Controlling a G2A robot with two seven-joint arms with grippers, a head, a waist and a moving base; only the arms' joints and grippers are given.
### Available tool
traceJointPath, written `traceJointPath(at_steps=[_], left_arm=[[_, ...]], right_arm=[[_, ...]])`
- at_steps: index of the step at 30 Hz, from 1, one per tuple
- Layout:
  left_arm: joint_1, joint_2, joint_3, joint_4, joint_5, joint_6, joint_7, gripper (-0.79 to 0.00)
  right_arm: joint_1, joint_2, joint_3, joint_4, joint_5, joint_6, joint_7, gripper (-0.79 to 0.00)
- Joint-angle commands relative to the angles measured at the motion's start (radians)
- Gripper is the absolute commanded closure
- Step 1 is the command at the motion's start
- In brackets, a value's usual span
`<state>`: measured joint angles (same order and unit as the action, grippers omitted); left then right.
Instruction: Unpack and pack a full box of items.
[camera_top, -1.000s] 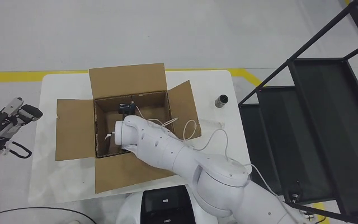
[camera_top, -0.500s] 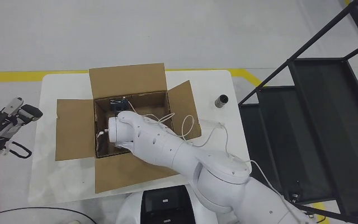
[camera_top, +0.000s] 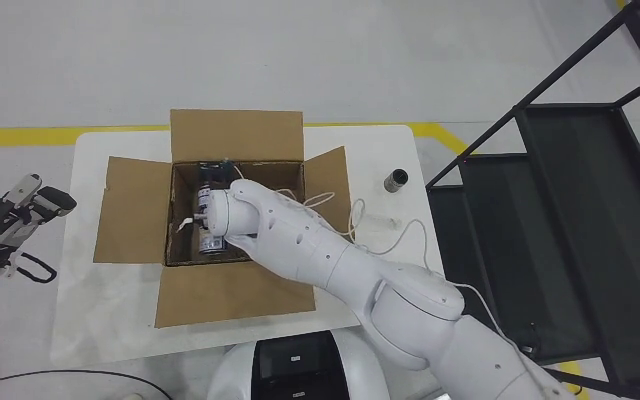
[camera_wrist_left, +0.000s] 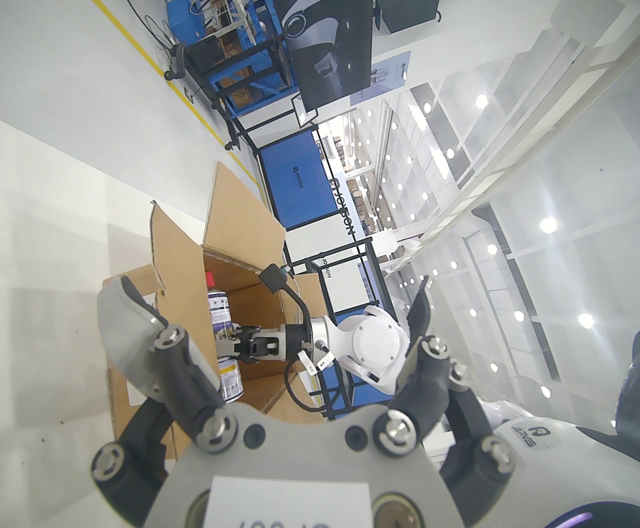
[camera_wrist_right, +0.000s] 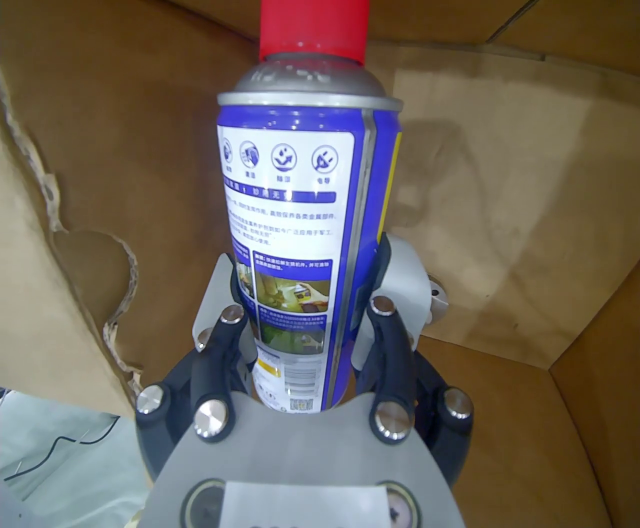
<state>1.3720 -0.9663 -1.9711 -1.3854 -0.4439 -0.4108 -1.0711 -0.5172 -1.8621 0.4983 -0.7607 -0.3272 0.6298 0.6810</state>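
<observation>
1. A brown corrugated cardboard box (camera_top: 236, 134) sits on a smooth white table (camera_top: 120, 320). It is open, with all four flaps folded outward around the square opening.
2. The right wrist view shows matte, creased inner walls, and one cardboard edge (camera_wrist_right: 120, 280) is torn and ragged.
3. The spray can (camera_wrist_right: 300, 175) is inside the box, in its left part in the top view (camera_top: 208, 190). It is a slim metal cylinder with a glossy blue body, a white printed label, a silver domed shoulder and a red plastic cap.
4. The right gripper (camera_wrist_right: 307, 270) reaches into the box. Its pale finger pads press on opposite sides of the can's lower half, pinching it firmly. The pictures do not show whether the can touches the box floor.
5. The left gripper (camera_wrist_left: 270, 297) is outside the box, off to its side. Its two curved fingers are spread wide with nothing between them.
6. A short, dull metal cylinder (camera_top: 396, 181) stands on the table to the right of the box, apart from the flap.
</observation>
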Motion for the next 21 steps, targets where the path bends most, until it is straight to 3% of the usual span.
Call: traceJointPath(at_steps=[1, 13, 21], left_arm=[[0.0, 0.0, 0.0, 0.0, 0.0, 0.0, 0.0, -0.785], [0.0, 0.0, 0.0, 0.0, 0.0, 0.0, 0.0, -0.785], [0.0, 0.0, 0.0, 0.0, 0.0, 0.0, 0.0, -0.785]], right_arm=[[-0.02, 0.023, 0.011, -0.052, -0.031, 0.003, 0.032, 0.0], [-0.225, 0.182, 0.205, -0.484, -0.214, 0.027, 0.151, 0.0], [-0.375, 0.249, 0.373, -0.744, -0.243, -0.026, 0.189, 0.0]])
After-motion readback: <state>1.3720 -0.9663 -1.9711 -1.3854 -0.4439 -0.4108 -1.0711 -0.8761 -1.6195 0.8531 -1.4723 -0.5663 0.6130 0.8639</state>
